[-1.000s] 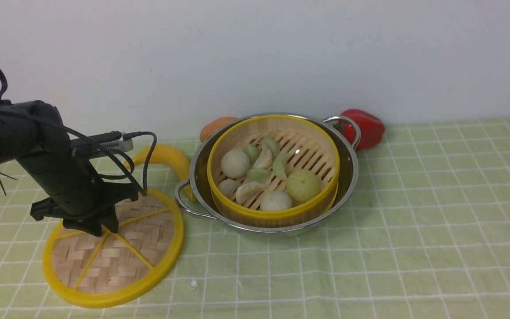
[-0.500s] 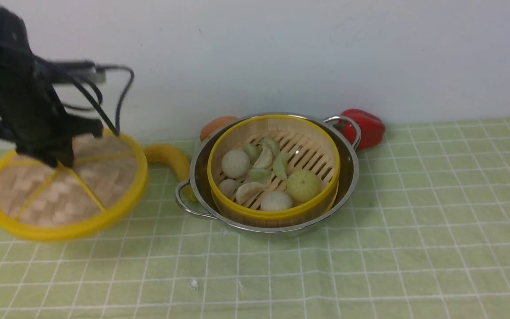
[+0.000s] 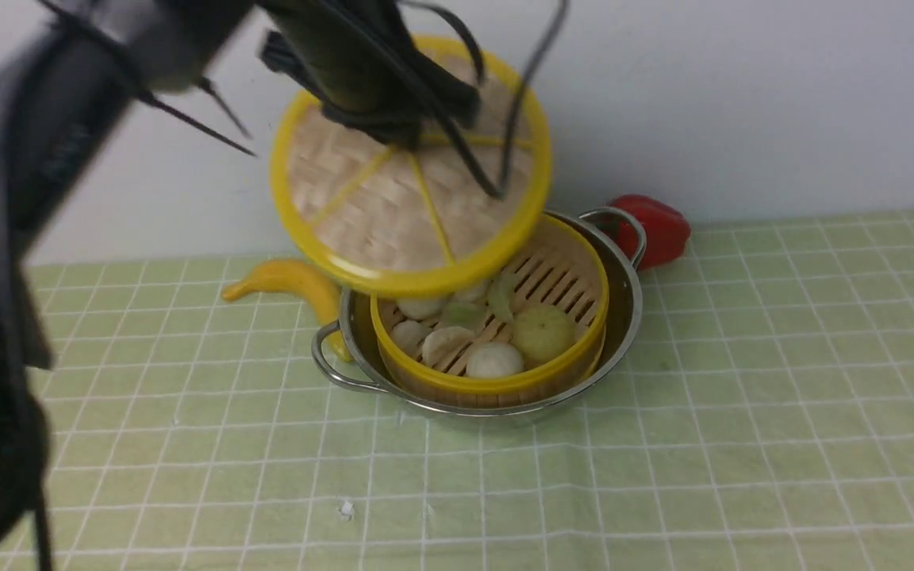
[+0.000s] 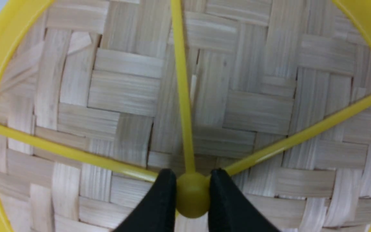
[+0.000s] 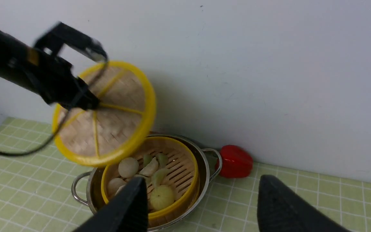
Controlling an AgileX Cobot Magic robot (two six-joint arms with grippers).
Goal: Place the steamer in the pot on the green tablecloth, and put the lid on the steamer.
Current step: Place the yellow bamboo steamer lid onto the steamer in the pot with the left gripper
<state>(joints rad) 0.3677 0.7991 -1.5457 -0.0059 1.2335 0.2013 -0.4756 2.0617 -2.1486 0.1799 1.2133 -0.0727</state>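
Front view, clock face laid flat on the worktop, 12 at the wall.

- Green tablecloth (image 3: 743, 396) covers the worktop, white grid pattern.
- Pot (image 3: 625, 317) stands near cloth centre, loop handles at about 8 and 1 o'clock.
- Steamer (image 3: 497, 386) sits inside the pot, upright. Its yellow rim is ringed by the steel wall.
- On the slats: pale buns (image 3: 495, 359), folded dumplings, one round greenish bun (image 3: 543, 333).
- Lid (image 3: 401, 198) is in the air, tilted, woven face toward the camera. Its low edge overlaps the steamer's rim at 10 to 11 o'clock. Cannot tell whether it touches the rim.
- Left arm reaches in from 9 o'clock, blurred. Left gripper (image 4: 192, 175) is pinched narrow on the small yellow knob (image 4: 192, 196) at the lid's hub. One black finger (image 4: 163, 196) presses each side where the spokes meet.
- Right gripper (image 5: 201, 180) hangs high on the 3 o'clock side, looking down on the pot. Its jaws are spread wide with nothing between them.
- Banana (image 3: 282, 277) lies at the pot's 9 o'clock, one end against the near handle.
- Red pepper (image 3: 659, 226) sits at the pot's 1 o'clock, just behind the far handle, near the wall.
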